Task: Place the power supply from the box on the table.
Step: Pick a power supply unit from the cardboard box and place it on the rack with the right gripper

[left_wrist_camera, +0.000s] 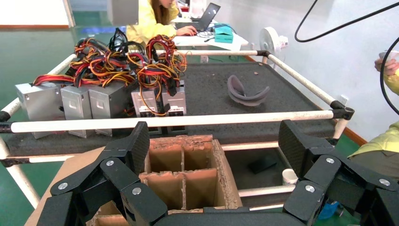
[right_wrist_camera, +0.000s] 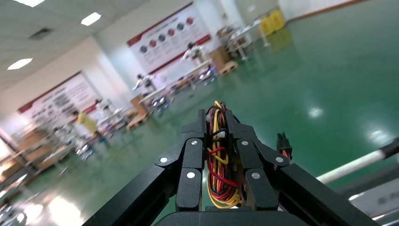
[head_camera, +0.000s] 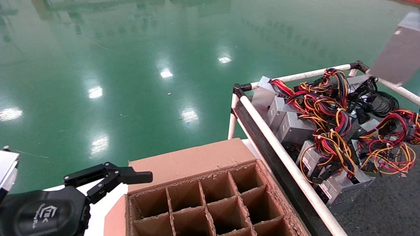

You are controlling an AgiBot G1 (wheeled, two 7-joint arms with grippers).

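Observation:
My right gripper (right_wrist_camera: pixel 218 122) is shut on a bundle of yellow, red and black wires (right_wrist_camera: pixel 219 165) of a power supply, held high over the green floor; the unit's metal body is hidden in that view. A blurred grey slab (head_camera: pixel 398 49) hangs above the table's far corner. The box (head_camera: pixel 197 157) (left_wrist_camera: pixel 188 165) shows cardboard cells with nothing visible inside. My left gripper (head_camera: pixel 108 177) (left_wrist_camera: pixel 216 141) stands open beside the box's left side, holding nothing. Several other power supplies (head_camera: pixel 295 127) (left_wrist_camera: pixel 108 101) lie along the dark grey table (head_camera: pixel 387 203) (left_wrist_camera: pixel 211 94).
A white pipe rail (head_camera: pixel 288 157) (left_wrist_camera: pixel 179 120) runs between box and table. A grey curved object (left_wrist_camera: pixel 247 92) lies on the table's bare part. A person in yellow (left_wrist_camera: pixel 155 19) sits at a laptop beyond the table. Another person's arm (left_wrist_camera: pixel 386 141) shows beside it.

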